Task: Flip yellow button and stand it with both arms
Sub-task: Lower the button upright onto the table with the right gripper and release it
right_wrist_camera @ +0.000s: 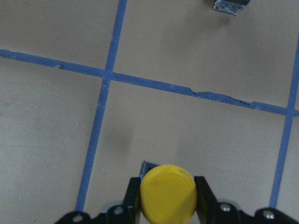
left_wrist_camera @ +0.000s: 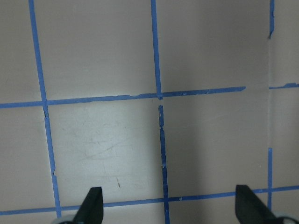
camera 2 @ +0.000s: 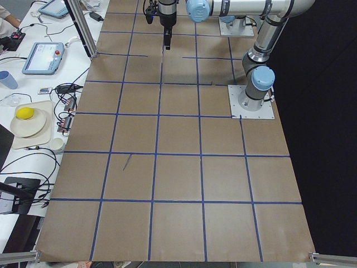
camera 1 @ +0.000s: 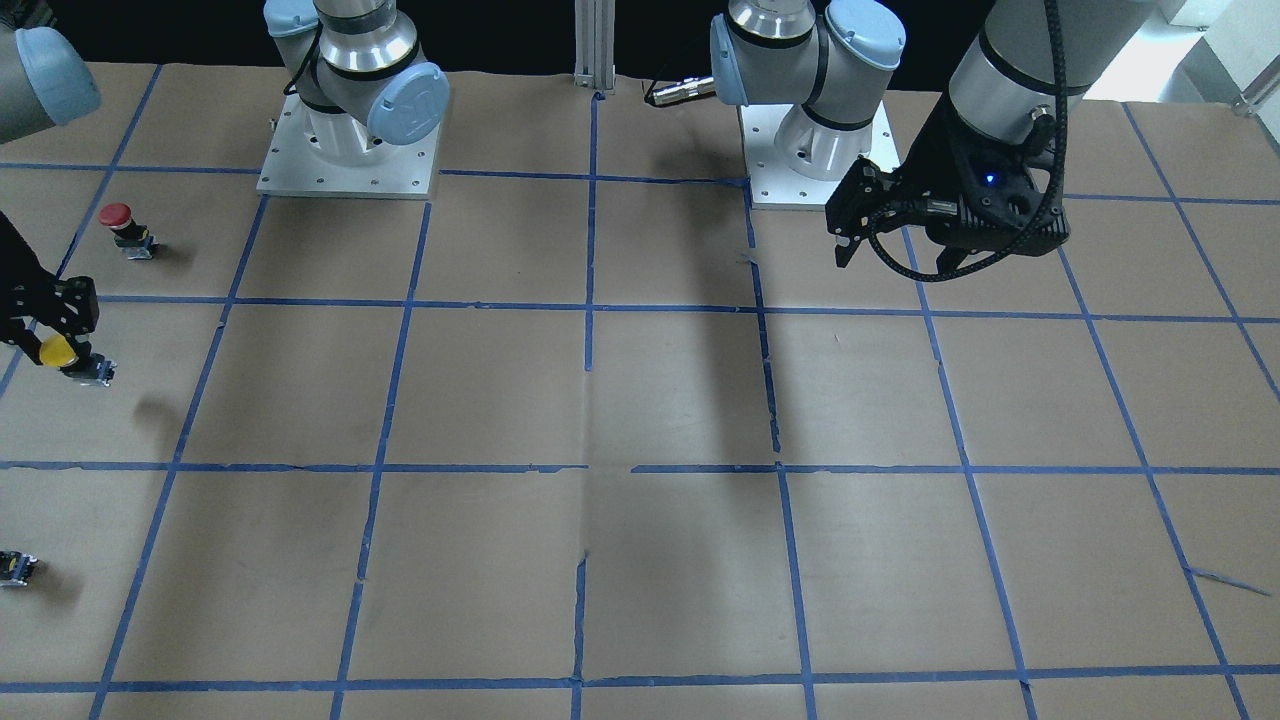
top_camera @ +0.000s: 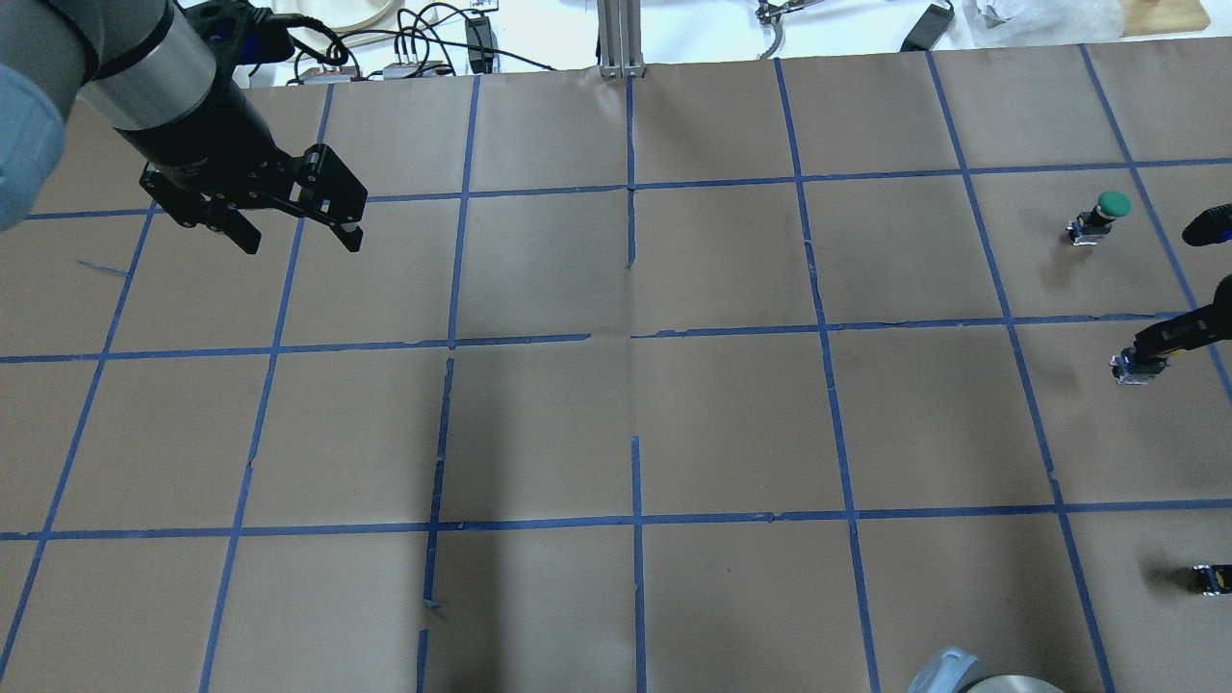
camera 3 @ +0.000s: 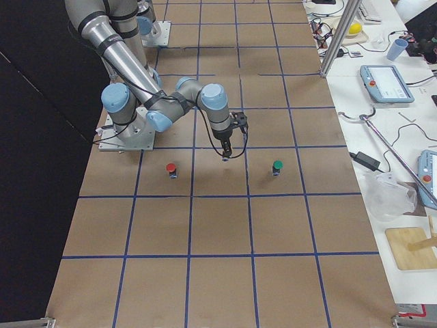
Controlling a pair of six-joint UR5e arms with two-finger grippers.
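The yellow button (camera 1: 58, 350) is clamped by its cap between my right gripper's (camera 1: 45, 335) fingers. It is held tilted above the table, its grey base (camera 1: 92, 372) pointing away from the gripper. The right wrist view shows the yellow cap (right_wrist_camera: 168, 198) pinched between both fingers. In the overhead view only the base (top_camera: 1134, 368) sticks out of the right gripper (top_camera: 1160, 345). My left gripper (camera 1: 880, 228) is open and empty, hovering far off near its own base. It also shows in the overhead view (top_camera: 294, 231) and in the left wrist view (left_wrist_camera: 170, 210).
A red-capped button (camera 1: 118, 225) stands behind the right gripper. A green-capped button (top_camera: 1102, 214) stands in front of it. Only its small dark base shows at the front view's edge. Blue tape lines grid the brown table (camera 1: 640, 400).
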